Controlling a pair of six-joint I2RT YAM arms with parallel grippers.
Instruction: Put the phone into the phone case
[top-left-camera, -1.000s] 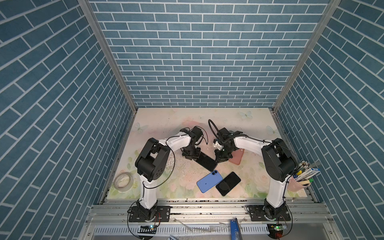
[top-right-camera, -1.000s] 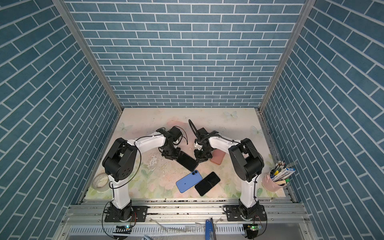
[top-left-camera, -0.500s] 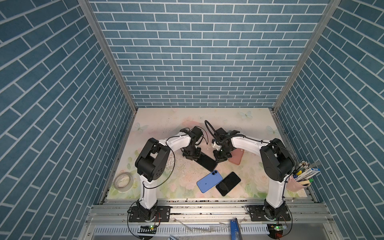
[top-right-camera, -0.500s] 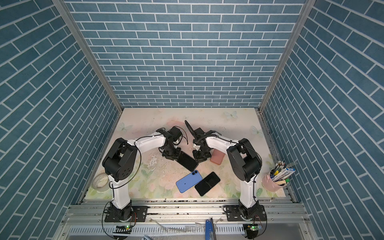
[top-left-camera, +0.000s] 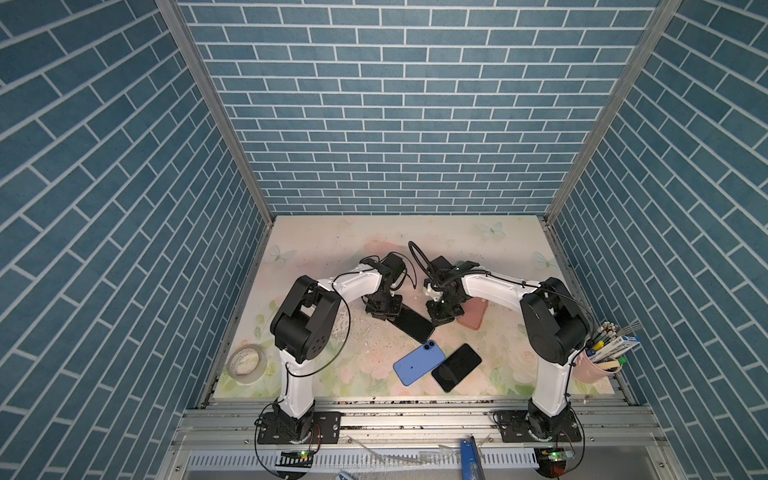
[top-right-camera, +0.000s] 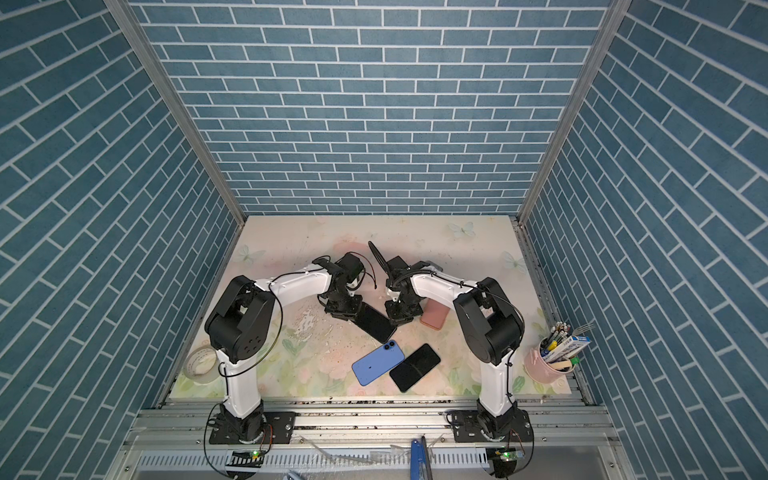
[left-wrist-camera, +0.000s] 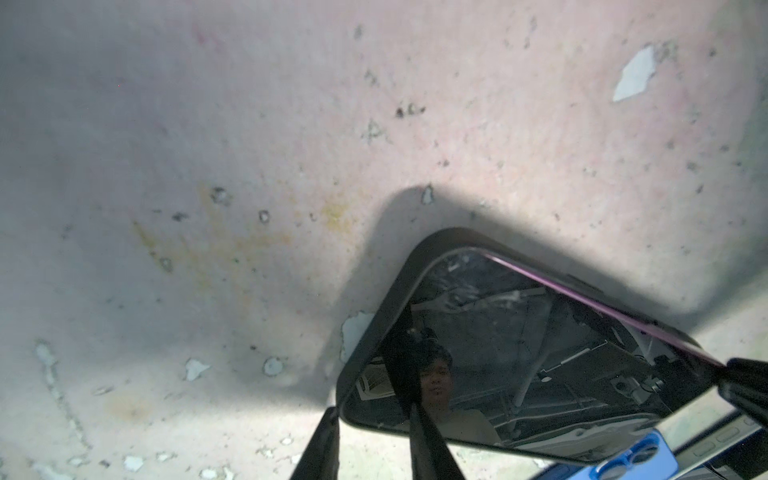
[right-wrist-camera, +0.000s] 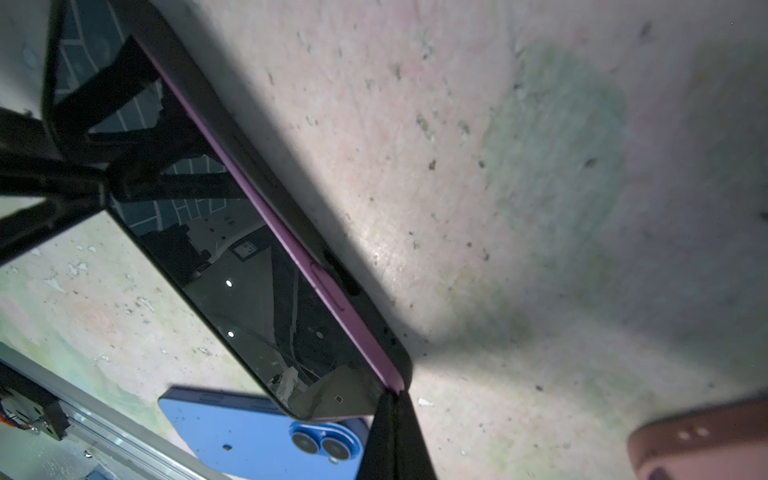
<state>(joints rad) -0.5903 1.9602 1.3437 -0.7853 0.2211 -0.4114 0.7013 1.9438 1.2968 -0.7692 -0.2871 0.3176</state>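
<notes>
We see a tape roll (top-left-camera: 245, 363) at the tabletop's (top-left-camera: 415, 237) left edge and a pink pen cup (top-left-camera: 592, 370) at its right front corner.

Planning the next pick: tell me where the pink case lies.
In both top views the pink case lies mid-table, just right of the right tool.

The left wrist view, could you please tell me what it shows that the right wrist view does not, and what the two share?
Only the left wrist view: a reflected face in the phone's screen and a yellowish stain on the table. Only the right wrist view: the pink case, the metal rail and the phone's purple side button. Both: the phone lying in the black case with its purple edge above the rim, the left gripper astride that rim, and the blue phone.
</notes>
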